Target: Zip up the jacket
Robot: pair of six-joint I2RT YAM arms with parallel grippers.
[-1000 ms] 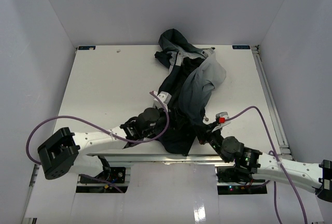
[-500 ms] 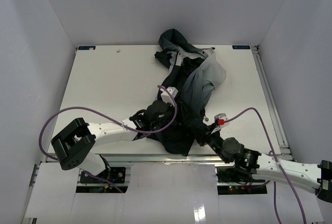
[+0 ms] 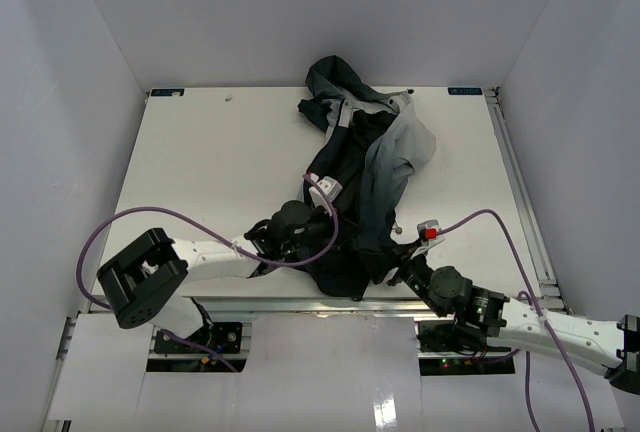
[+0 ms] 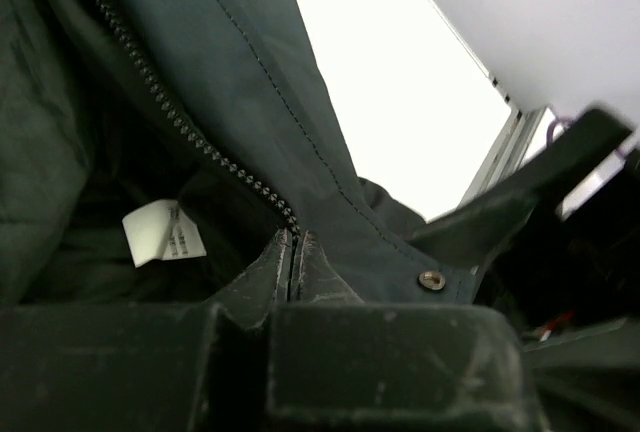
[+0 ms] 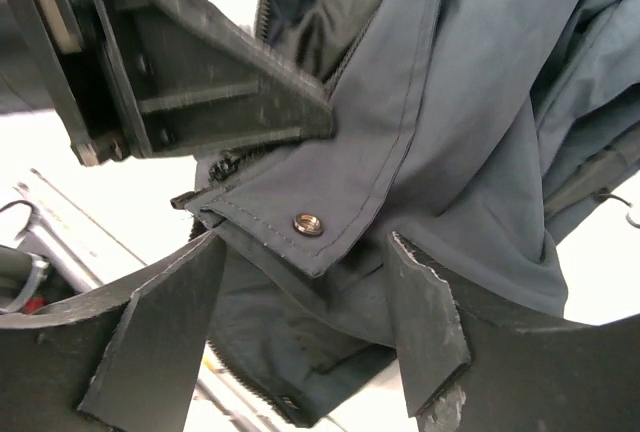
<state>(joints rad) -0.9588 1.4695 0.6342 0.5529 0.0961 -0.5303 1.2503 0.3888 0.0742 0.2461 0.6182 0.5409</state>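
Observation:
The jacket (image 3: 372, 157), dark navy with light grey panels, lies crumpled from the table's back centre down to the near edge. In the left wrist view its zipper teeth (image 4: 190, 132) run down into my left gripper (image 4: 293, 250), which is shut on the zipper edge near the hem; a brass snap (image 4: 431, 279) sits just to the right. My right gripper (image 5: 300, 322) stands open around the hem corner with the snap (image 5: 307, 223), its fingers (image 5: 425, 322) either side of the cloth. From above, the left gripper (image 3: 335, 240) and the right gripper (image 3: 388, 264) meet at the jacket's near hem.
A white care label (image 4: 163, 233) shows inside the jacket. The metal rail (image 3: 300, 302) of the table's near edge runs just under both grippers. White walls close in the left, back and right. Purple cables (image 3: 120, 232) loop from both arms.

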